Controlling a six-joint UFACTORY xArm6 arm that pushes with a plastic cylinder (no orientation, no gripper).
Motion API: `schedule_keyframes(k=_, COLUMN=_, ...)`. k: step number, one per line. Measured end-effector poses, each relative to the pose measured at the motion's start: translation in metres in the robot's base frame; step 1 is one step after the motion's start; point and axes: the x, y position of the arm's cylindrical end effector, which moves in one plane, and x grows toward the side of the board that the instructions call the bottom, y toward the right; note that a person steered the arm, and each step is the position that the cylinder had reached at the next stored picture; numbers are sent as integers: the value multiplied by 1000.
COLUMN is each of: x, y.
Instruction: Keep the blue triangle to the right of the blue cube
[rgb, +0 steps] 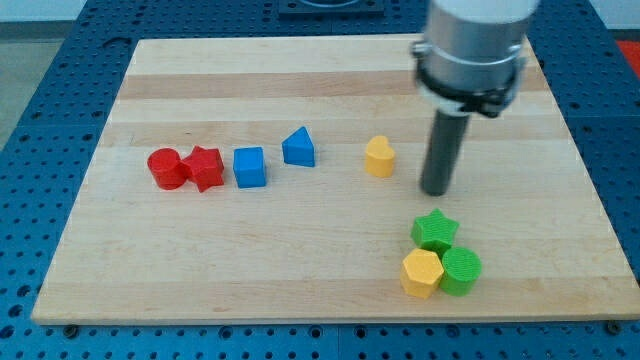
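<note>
The blue cube (250, 167) sits on the wooden board (330, 80) at the view's middle left. The blue triangle (298, 147) lies just to its right and slightly higher, a small gap between them. My tip (435, 191) rests on the board well to the right of both, beside a yellow block. It touches no block.
A red cylinder (165, 168) and a red star (205, 168) sit touching, left of the blue cube. A yellow rounded block (379, 157) lies left of my tip. A green star (435, 231), a yellow hexagon (421, 274) and a green cylinder (460, 271) cluster below my tip.
</note>
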Motion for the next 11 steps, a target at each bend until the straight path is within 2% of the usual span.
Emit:
schedule_keyframes(k=1, x=-64, y=6)
schedule_keyframes(k=2, x=-118, y=-18)
schedule_keyframes(k=3, x=-124, y=-96)
schedule_keyframes(k=4, x=-104, y=-154)
schedule_keyframes(k=5, x=-87, y=-182)
schedule_keyframes(k=8, x=-63, y=-189)
schedule_keyframes(k=11, x=-70, y=-189)
